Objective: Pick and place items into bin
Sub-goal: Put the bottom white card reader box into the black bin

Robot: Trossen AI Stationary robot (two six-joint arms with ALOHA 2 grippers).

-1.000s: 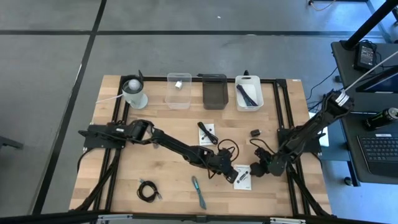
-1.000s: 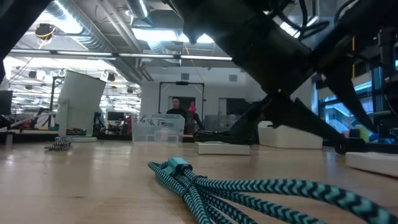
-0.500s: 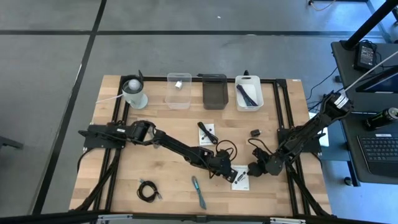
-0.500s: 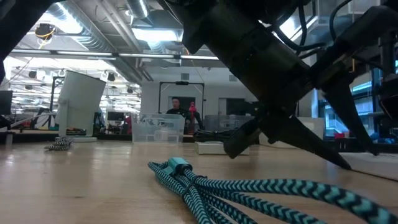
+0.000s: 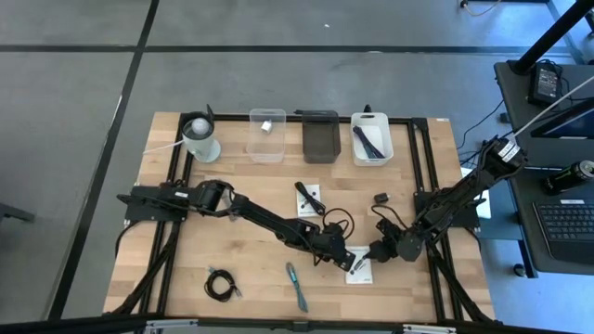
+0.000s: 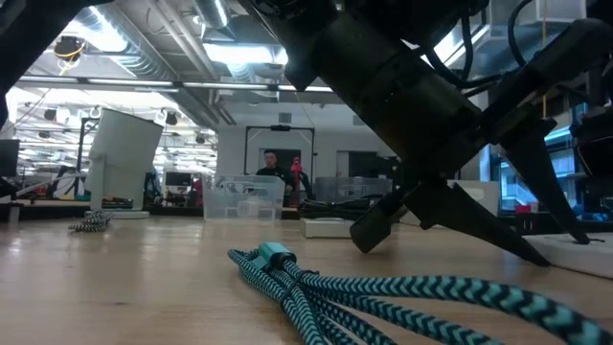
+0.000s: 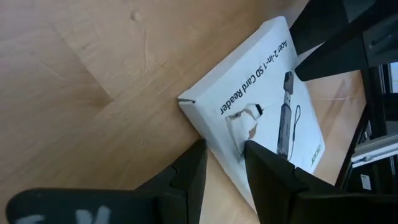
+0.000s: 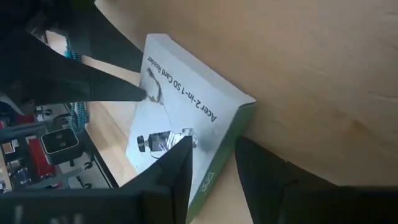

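My left pincer (image 5: 343, 257) and right pincer (image 5: 373, 252) are each part open around an opposite edge of the white card reader box (image 5: 359, 266), near the table's (image 5: 251, 195) front right.

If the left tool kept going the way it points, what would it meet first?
The white card-reader box; the left tool is already at its edge, and the right tool sits just beyond, depth unclear.

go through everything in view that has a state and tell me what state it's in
White SD card reader box: flat on table, a gripper at either side.
Left gripper: part open around box edge.
Right gripper: part open around opposite edge.
Clear plastic bin: upright, one small white item inside.
Teal braided cable: bundled, lying loose.
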